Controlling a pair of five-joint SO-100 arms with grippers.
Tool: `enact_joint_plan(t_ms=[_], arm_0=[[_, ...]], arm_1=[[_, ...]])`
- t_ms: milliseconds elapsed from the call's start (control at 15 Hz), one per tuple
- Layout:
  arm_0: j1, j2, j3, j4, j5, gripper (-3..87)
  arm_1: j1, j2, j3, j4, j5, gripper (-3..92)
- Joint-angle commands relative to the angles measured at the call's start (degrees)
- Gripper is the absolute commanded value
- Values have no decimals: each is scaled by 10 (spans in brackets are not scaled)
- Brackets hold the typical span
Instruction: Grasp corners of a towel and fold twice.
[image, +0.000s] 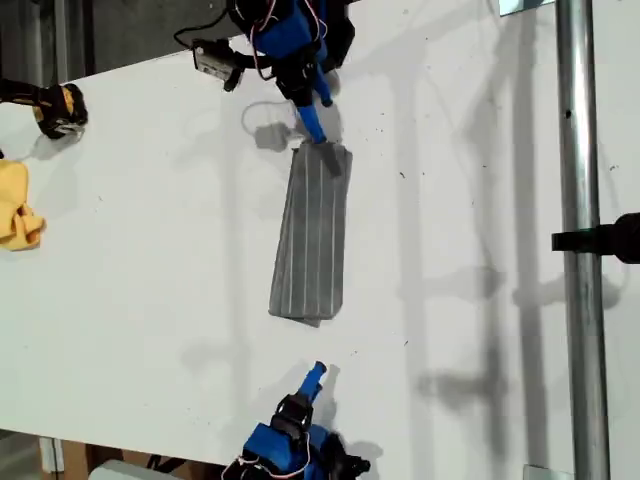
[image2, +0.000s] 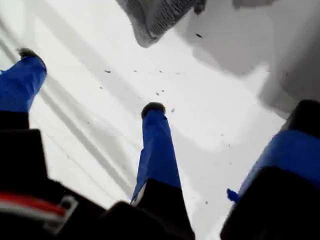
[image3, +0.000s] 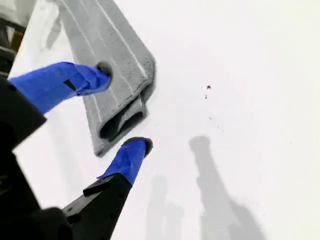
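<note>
**Exterior view.** The towel (image: 310, 240) lies already folded into a long narrow strip at the middle of the white table (image: 150, 250), running from upper centre down toward lower centre. The second gripper (image: 318, 140) is at the strip's upper end. The first gripper (image: 315, 375) is at the bottom centre of the frame, near the strip's lower end but apart from it. A yellow cloth (image: 15, 215) sits well apart at the exterior view's left edge.

**First wrist view.** The jaws are spread with only bare table between them. One fingertip (image2: 152, 109) is clear of the towel's rounded end (image2: 160, 17), which lies ahead.

**Second wrist view.** The jaws stand apart, straddling the layered end (image3: 120, 115) without clamping it. One fingertip (image3: 102, 72) is over the cloth and the other is just beyond its edge.

The fabric looks light, soft and limp, so the layers would likely sag or slide. Each end is best pinched at its corners, through all layers.
</note>
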Motion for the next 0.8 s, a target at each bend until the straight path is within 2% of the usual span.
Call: enact_joint_plan(t_ms=[0,67,200,533,733], arm_0=[[18,186,108,-25,-40,180],[25,292,163,-15,-42,160],[30,287,174,-13,-58,156],[43,287,178,-12,-62,152],[53,287,178,-9,-76,148]], arm_1=[[-56,-84,1,-33,133,403],[-69,-67,36,-54,178,401],[-18,-83,54,-70,169,402],[196,-334,-4,-200,-61,422],[233,-439,-26,-282,-122,420]])
